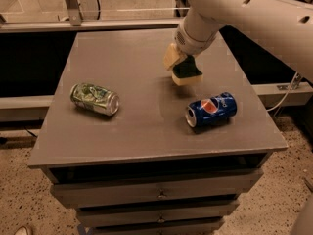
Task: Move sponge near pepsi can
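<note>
The sponge (187,71), dark green top over a pale yellow base, hangs in my gripper (180,65) just above the grey table top (132,72), right of centre. The gripper is shut on the sponge, its cream fingers (172,56) clamped at the sponge's upper left. The pepsi can (211,109), blue with the globe logo, lies on its side on the table a short way in front of and to the right of the sponge, silver top facing left.
A green and silver patterned can (94,98) lies on its side at the table's left. My white arm (244,13) reaches in from the upper right. The table has drawers (156,192) below its front edge. A metal rail (88,26) runs behind it.
</note>
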Available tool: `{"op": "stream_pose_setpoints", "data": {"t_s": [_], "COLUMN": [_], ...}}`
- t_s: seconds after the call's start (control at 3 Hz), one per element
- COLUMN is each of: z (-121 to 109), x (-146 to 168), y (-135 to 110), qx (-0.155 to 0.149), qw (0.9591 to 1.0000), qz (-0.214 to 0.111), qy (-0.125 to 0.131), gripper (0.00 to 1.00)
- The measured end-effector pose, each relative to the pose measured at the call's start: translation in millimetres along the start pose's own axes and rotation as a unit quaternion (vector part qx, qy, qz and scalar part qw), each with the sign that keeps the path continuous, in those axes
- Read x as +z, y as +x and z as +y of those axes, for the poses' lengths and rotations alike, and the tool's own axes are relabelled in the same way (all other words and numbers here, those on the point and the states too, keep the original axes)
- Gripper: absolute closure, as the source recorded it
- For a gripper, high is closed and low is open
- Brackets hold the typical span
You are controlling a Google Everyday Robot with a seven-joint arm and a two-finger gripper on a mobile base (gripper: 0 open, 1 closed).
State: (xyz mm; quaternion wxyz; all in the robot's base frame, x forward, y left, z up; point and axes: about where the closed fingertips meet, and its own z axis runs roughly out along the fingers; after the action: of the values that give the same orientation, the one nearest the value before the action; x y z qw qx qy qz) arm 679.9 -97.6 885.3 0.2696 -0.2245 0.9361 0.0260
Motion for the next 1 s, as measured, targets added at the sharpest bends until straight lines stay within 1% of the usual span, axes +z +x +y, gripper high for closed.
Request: {"op": "stream_pose_setpoints", "data": {"t_s": [0.33,0.67,1.0], "z": [0.7,0.6,1.7], "x": [2.4,3.4,5.2], "y": [12.3,24.0,32.4], "qx": [0.011,0.023,0.031], "qw": [0.9999,0.9997,0.9994], "qz": [0.0,0.0,0.001], "qy": [-0.004,-0.008,-0.013], "gripper": [1.0,0.85,0.62]}}
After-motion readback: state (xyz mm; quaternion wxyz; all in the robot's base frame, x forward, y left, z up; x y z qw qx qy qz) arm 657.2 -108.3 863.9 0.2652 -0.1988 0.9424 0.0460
